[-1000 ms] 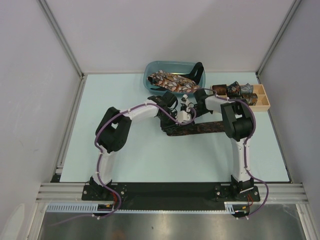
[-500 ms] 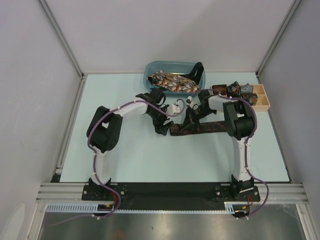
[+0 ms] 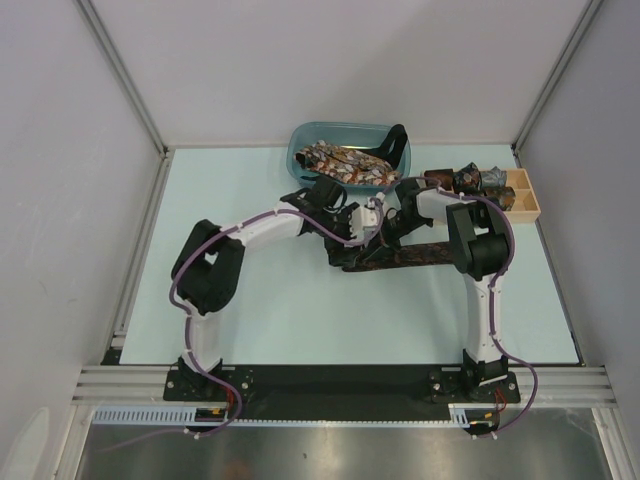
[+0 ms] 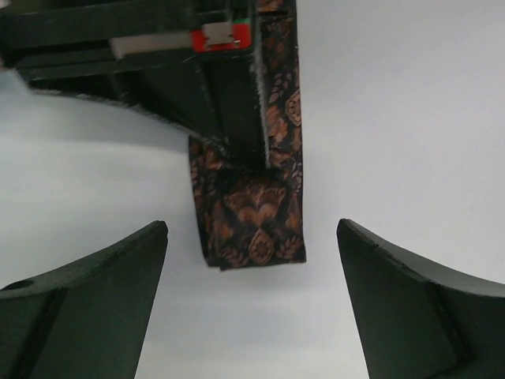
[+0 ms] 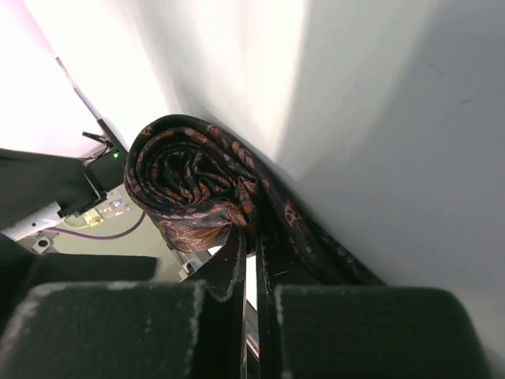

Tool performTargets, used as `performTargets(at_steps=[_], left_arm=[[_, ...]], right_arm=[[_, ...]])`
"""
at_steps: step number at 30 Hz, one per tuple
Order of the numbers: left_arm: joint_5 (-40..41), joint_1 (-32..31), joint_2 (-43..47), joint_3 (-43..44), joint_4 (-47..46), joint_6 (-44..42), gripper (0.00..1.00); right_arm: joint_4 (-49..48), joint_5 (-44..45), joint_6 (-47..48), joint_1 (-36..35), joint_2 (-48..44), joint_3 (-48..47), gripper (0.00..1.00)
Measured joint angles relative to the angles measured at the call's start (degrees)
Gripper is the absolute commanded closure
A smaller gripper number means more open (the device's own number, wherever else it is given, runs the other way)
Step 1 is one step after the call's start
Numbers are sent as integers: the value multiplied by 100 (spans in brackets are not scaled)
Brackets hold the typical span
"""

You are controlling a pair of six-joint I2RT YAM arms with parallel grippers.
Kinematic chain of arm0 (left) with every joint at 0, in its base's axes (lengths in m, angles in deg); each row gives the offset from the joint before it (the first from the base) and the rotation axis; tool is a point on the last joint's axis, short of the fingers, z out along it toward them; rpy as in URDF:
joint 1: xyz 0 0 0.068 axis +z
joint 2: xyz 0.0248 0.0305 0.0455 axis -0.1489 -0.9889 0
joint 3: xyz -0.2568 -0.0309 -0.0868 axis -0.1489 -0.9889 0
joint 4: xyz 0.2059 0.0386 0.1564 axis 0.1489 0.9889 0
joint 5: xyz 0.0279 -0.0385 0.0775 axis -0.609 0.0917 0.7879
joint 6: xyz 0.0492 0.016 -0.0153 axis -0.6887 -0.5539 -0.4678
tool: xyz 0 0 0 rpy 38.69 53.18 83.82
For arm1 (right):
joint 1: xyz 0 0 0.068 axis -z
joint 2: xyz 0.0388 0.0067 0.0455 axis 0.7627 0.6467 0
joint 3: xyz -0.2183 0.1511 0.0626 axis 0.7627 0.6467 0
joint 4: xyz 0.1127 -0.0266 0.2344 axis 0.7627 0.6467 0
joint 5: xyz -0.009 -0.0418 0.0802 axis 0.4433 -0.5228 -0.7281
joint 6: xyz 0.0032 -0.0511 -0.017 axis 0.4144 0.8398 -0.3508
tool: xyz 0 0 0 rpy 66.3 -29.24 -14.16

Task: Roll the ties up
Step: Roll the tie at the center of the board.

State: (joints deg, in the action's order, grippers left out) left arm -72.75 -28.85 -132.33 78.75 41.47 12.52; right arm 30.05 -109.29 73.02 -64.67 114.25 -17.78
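Observation:
A dark brown tie (image 3: 420, 253) with an orange print lies stretched across the table, running right from its folded left end (image 4: 251, 225). My right gripper (image 3: 378, 240) is shut on that end, and in the right wrist view its closed fingertips (image 5: 256, 237) pinch the fabric at the foot of a small loose coil (image 5: 189, 185). My left gripper (image 3: 348, 252) sits just left of the end, open wide. Its fingers (image 4: 95, 300) flank the folded end without touching it, and bare table shows between them.
A blue basket (image 3: 300, 150) at the back holds several loose ties (image 3: 345, 163). A wooden tray (image 3: 527, 203) at the back right holds rolled ties (image 3: 465, 180). White walls close in the table on three sides.
My left gripper has opened, let go of the tie's end and drawn back a little. The right gripper has shut on the folded end.

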Motion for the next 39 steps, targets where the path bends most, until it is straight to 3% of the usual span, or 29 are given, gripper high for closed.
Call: performTargets(at_steps=[4, 7, 8, 10, 13, 14, 20, 29, 36, 39], left_arm=[[173, -197, -282, 63, -20, -26, 18], [382, -302, -590, 262, -13, -68, 37], [448, -317, -664, 313, -2, -81, 47], [590, -356, -798, 398, 57, -146, 55], [748, -367, -831, 400, 166, -317, 66], [761, -367, -828, 396, 175, -372, 67], [763, -372, -811, 374, 195, -549, 70], [765, -372, -798, 361, 212, -570, 69], [765, -372, -796, 354, 212, -570, 69], [763, -372, -793, 354, 212, -568, 68]], right_arm=[[52, 76, 0, -42, -4, -39, 100], [61, 85, 2, -57, -4, -46, 100], [61, 85, 4, -59, -7, -46, 100], [63, 83, 9, -61, -13, -46, 100], [83, 74, 48, -68, -15, -59, 90], [101, 72, 61, -68, -15, -70, 82], [225, 94, 184, -15, -144, -85, 70], [354, 317, 284, 240, -413, -94, 67], [229, 413, 256, 24, -358, -238, 69], [142, 452, 238, -63, -262, -284, 80]])
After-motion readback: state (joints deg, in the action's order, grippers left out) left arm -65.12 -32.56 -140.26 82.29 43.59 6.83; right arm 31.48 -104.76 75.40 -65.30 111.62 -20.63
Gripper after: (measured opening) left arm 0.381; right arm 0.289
